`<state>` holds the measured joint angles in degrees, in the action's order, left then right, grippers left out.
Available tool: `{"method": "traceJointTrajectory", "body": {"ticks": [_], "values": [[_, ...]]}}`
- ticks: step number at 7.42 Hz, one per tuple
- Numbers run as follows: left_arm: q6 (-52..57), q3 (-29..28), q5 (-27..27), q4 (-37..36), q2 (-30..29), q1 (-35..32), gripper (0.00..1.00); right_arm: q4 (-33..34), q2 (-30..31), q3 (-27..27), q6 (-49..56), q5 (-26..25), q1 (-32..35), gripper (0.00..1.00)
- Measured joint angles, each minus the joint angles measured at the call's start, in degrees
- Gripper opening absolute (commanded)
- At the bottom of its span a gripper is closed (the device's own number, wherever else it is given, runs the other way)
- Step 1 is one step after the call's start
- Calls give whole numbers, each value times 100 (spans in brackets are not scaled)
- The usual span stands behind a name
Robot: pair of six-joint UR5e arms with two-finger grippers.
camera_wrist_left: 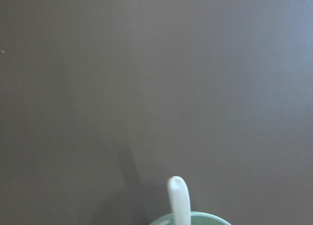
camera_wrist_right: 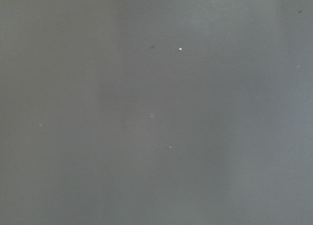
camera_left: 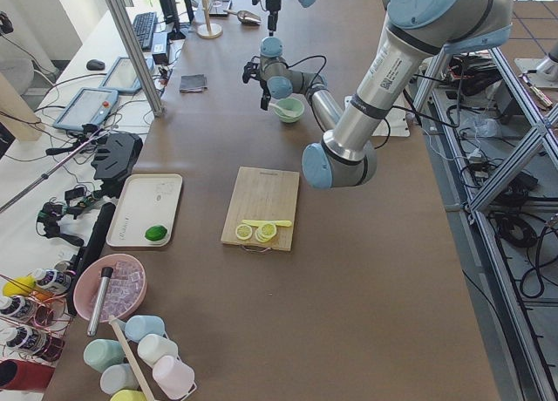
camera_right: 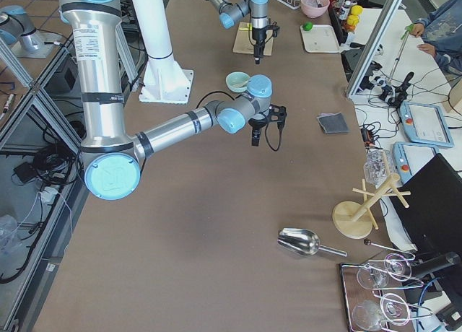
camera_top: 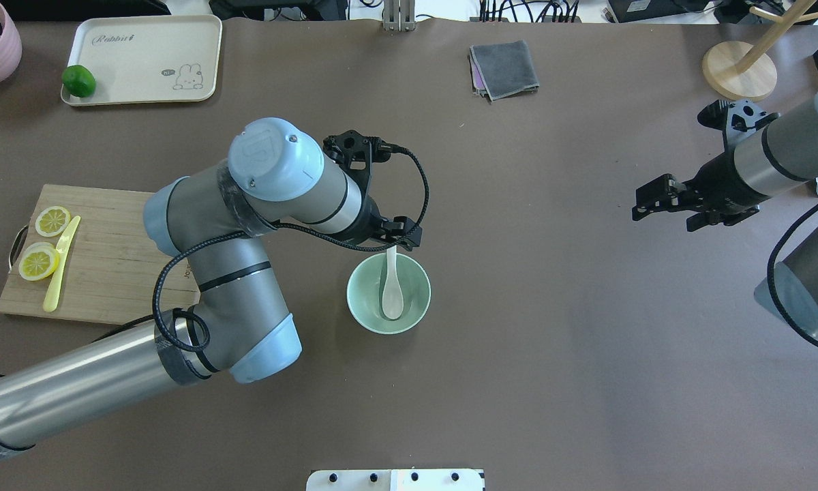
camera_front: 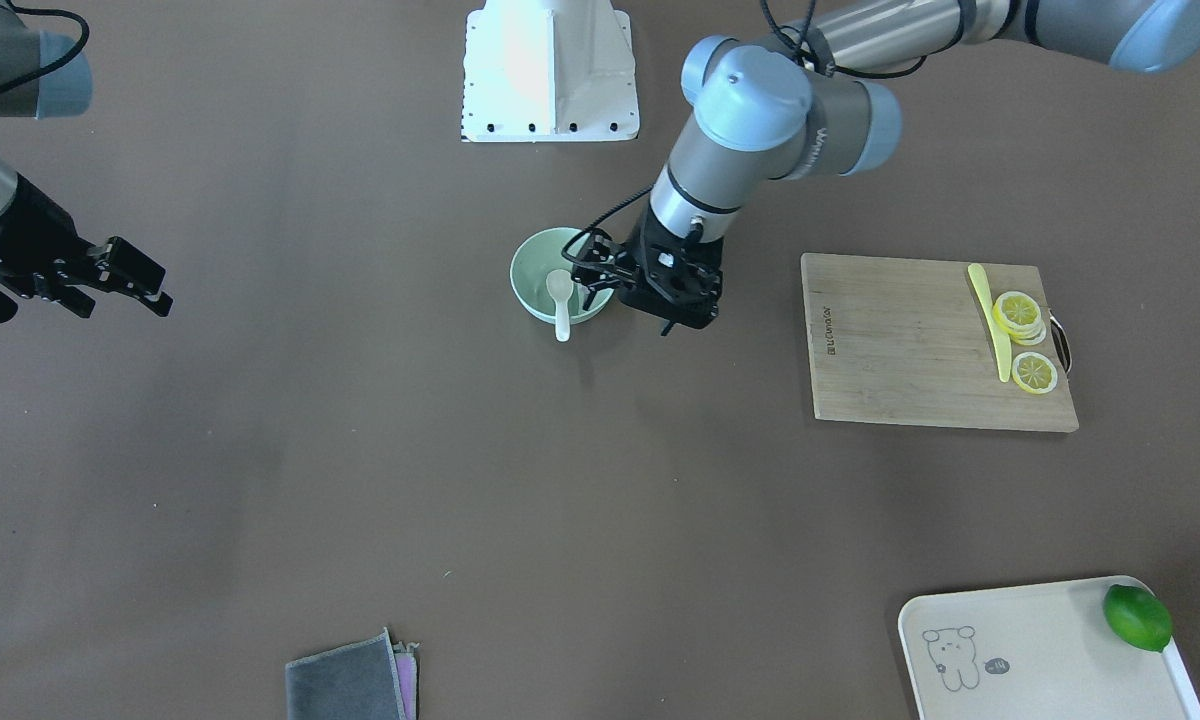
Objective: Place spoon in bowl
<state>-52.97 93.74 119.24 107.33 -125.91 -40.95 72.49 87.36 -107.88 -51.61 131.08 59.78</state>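
Spoon (camera_top: 391,290): sits scoop-down inside the mint-green bowl (camera_top: 358,314), handle leaning over the far rim. Just above that handle end, left gripper (camera_front: 580,278), fingers spread and holding nothing. Well off to the other side, right gripper (camera_top: 642,203) over the brown table (camera_top: 552,341), fingers likewise apart.

1. Cream rectangular tray (camera_top: 129,61): "Rabbit" in script across one corner; a tiny tag beside its rabbit drawing cannot be read. The tray lies well apart from the left fingers (camera_top: 405,239).
2. Bamboo cutting board (camera_front: 890,340): a burnt-in brand runs along the short edge nearest those fingers, too small to read.
3. Silver arm tube (camera_left: 381,70): dark lettering runs lengthwise, illegible.
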Motion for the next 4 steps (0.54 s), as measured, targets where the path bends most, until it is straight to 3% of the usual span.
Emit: {"method": "traceJointTrajectory", "body": {"ticks": [4], "values": [[3584,543,1540,-152,2325,-2546,97,120,724,640,2827,420,1694,100]]}}
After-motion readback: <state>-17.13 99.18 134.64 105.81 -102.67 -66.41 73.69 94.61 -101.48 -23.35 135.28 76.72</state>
